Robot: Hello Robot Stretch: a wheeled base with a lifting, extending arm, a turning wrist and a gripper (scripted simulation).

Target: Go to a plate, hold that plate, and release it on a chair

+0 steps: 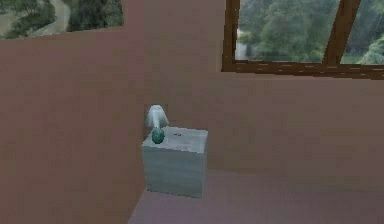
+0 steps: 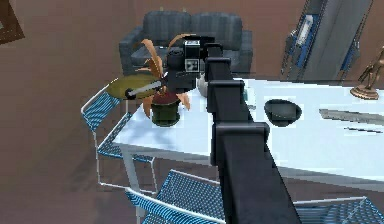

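Note:
In the arm side view the dark arm reaches out over a white table. My gripper sits at its far end, left of the two white marker squares. A flat yellowish plate hangs at the fingers, tilted and clear of every surface, so the gripper holds it. Just below and left of the plate stands a blue mesh chair at the table's left end. Two more blue mesh chairs, one and another, stand along the table's near side.
On the table are a potted plant with orange leaves, a dark bowl and a statue. A dark sofa stands behind. In the forward view a grey cabinet carries a green round object, below a window.

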